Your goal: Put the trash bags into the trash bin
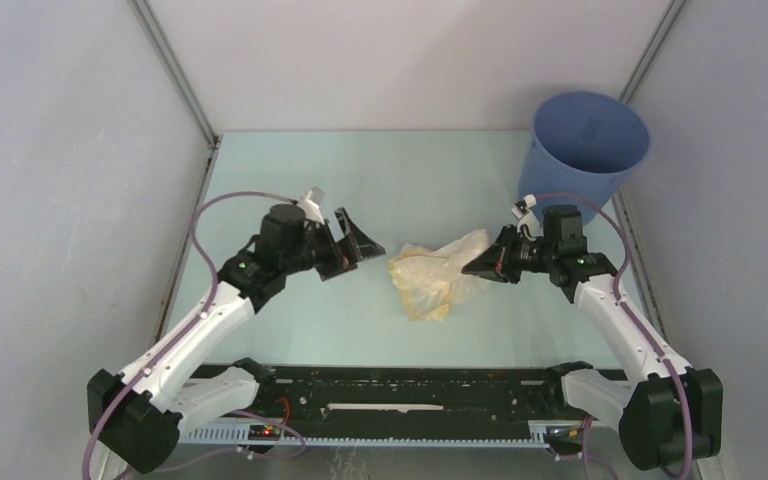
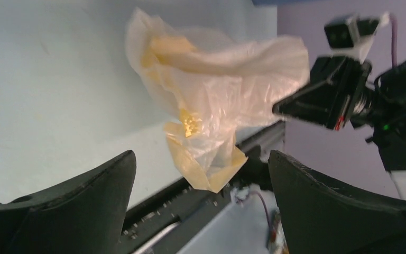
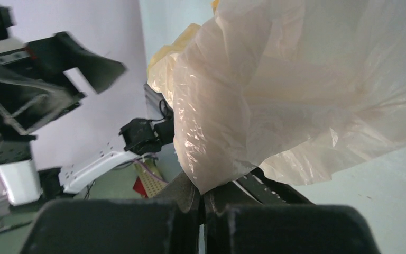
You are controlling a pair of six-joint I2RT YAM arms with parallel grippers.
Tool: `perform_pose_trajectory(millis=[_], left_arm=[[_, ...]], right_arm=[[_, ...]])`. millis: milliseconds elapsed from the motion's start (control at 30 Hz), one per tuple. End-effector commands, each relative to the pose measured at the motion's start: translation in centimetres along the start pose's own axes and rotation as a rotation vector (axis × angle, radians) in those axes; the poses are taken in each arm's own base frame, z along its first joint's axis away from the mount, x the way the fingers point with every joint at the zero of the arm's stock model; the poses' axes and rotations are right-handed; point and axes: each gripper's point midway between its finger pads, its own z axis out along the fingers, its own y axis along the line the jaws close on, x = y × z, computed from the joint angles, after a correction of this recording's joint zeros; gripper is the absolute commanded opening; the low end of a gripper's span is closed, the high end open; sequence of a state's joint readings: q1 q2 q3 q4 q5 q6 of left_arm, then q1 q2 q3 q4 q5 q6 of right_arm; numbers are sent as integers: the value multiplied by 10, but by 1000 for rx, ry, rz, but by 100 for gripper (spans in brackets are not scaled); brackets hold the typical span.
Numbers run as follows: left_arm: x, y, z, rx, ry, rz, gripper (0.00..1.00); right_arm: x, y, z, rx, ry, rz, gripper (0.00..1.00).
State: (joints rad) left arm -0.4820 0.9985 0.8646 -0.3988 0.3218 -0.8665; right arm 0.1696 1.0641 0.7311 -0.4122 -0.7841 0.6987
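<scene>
The left arm [image 1: 195, 335] and right arm [image 1: 625, 325] share white plastic shells and matt black joints above the black slotted base rail [image 1: 400, 395]. A mauve cable [image 1: 198, 225] runs along each. Green lights [image 1: 243, 266] glow at both wrists. The left hand [image 1: 353, 255] has broad black wedge fingers [image 2: 74, 206].

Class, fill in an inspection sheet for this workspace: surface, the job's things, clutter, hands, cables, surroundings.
Surface: pale green table, no spills seen.
Job's things: trash bag crumpled at mid-table, outside the bin; blue trash bin upright at the far right corner, nothing seen inside.
Clutter: nothing seen.
Hands: left hand open, beside the bag and apart from it; right hand shut on the bag's edge.
Cables: purple cables loop along both arms, apart from the bag.
Surroundings: grey walls on three sides.
</scene>
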Motion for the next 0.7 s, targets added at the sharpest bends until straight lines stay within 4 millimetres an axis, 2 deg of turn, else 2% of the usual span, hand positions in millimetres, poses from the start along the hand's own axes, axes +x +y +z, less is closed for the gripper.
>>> perform_pose_trajectory(millis=[0,100,200,300,367,467,500,533,567,667], left_arm=[[27,-41,8,170,65,-78,100],[44,-48,15,173,94,-66,100],[59,-44,25,136,134,-90,96],[64,-46,32,119,165,-109,81],[64,-50,33,113,170,-96,67],[53,-48,27,62,128,-64,41],[49,-48,23,49,107,-48,36],[44,-49,18,33,88,-34,35],[39,-49,13,20,67,-23,38],[34,-47,2,-4,42,-6,69]], right_arm=[[7,32,-1,-153,59,-50,0],[11,42,-4,-183,68,-50,0],[15,48,-6,-195,70,-59,0],[18,54,-12,-200,54,-68,0],[19,55,-14,-202,45,-82,0],[22,50,-14,-179,50,-94,0],[24,46,-14,-166,57,-99,0],[26,44,-14,-156,66,-105,0],[28,42,-14,-146,75,-106,0],[32,40,-16,-142,89,-116,0]])
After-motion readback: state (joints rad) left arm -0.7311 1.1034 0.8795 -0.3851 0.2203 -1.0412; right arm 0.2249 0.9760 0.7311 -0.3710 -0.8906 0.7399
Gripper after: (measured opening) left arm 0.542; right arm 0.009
